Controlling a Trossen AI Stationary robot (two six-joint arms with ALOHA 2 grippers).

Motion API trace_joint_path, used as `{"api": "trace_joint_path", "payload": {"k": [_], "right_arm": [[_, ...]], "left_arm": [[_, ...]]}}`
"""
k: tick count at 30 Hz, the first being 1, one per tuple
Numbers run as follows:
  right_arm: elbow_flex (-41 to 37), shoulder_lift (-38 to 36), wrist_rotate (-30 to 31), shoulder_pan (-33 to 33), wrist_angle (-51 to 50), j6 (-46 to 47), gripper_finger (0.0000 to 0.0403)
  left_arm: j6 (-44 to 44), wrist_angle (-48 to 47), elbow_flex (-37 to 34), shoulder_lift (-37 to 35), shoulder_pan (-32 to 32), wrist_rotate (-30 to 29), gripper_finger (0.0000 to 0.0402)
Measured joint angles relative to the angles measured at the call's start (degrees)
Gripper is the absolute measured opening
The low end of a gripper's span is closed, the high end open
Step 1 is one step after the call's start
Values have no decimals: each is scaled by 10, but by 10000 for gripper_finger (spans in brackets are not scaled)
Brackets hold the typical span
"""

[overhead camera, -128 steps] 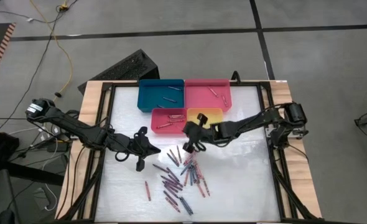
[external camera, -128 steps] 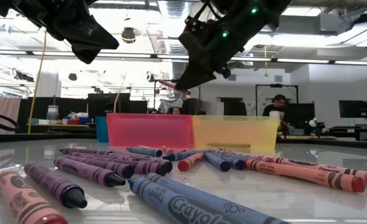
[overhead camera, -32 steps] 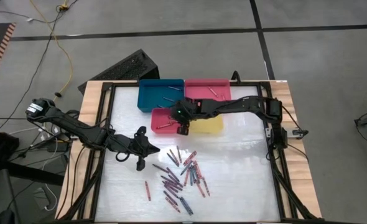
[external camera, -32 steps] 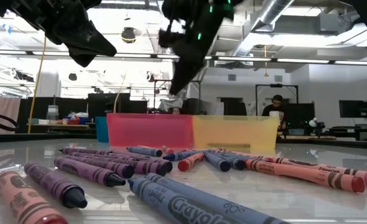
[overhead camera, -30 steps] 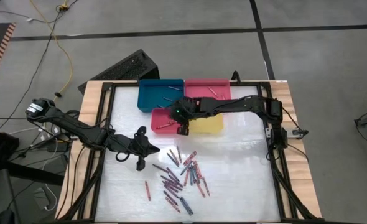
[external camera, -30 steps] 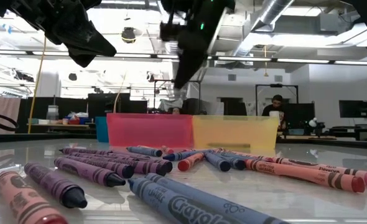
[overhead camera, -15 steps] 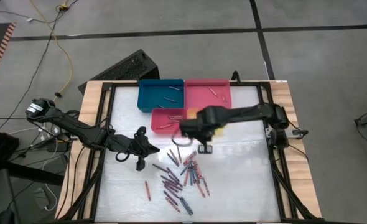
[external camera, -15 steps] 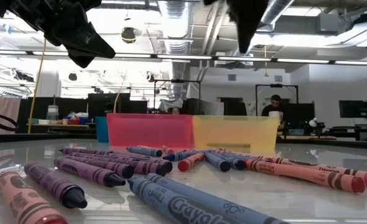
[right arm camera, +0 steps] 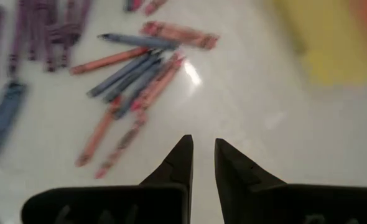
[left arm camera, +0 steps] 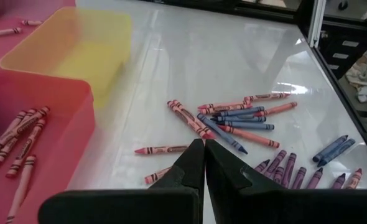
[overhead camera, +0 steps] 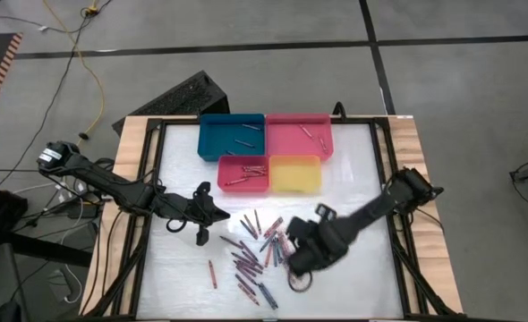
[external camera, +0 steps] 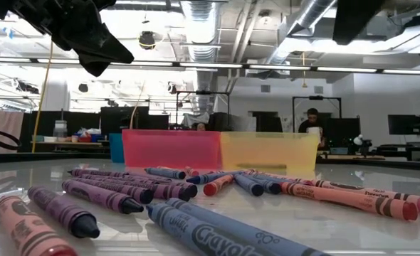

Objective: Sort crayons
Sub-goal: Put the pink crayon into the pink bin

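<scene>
- High view: the right gripper (overhead camera: 302, 268) hangs just beside the scattered crayons (overhead camera: 257, 250), nearer them than the left gripper (overhead camera: 201, 234).
- Left wrist view: left fingers (left arm camera: 193, 163) pressed together, empty.
- Right wrist view: right fingers (right arm camera: 182, 157) slightly parted, empty; crayons ahead, lying mostly diagonally.

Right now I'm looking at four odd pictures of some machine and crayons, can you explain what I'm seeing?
It is a robot with two dark arms at a white table. One picture looks straight down, one looks level across the tabletop, and two come from cameras on the wrists. Loose crayons lie scattered mid-table, behind them four trays: blue, pink, red and yellow. The left pincer is shut and holds nothing. The right pincer hangs slightly open over the crayons, also holding nothing.
</scene>
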Motion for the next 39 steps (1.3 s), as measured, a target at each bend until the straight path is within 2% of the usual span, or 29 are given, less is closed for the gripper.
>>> {"api": "trace_joint_path", "payload": {"k": [5, 11, 15, 19, 26, 34, 39], "right_arm": [[-59, 0, 10, 44, 86, 84, 61], [-151, 0, 10, 60, 256, 70, 61], [-201, 0, -16, 60, 326, 73, 61], [-235, 0, -46, 59, 367, 83, 61], [-255, 0, -47, 51, 397, 68, 61], [-255, 0, -57, 25, 399, -59, 61], [-255, 0, -67, 11, 423, -56, 61]], "left_arm": [[-7, 2, 0, 0, 0, -1, 0], [-14, 2, 0, 0, 0, -1, 0], [-20, 2, 0, 0, 0, -1, 0], [-20, 2, 0, 0, 0, -2, 0], [-15, 2, 0, 0, 0, -28, 0], [-15, -2, 0, 0, 0, -30, 0], [-11, -5, 0, 0, 0, -30, 0]]}}
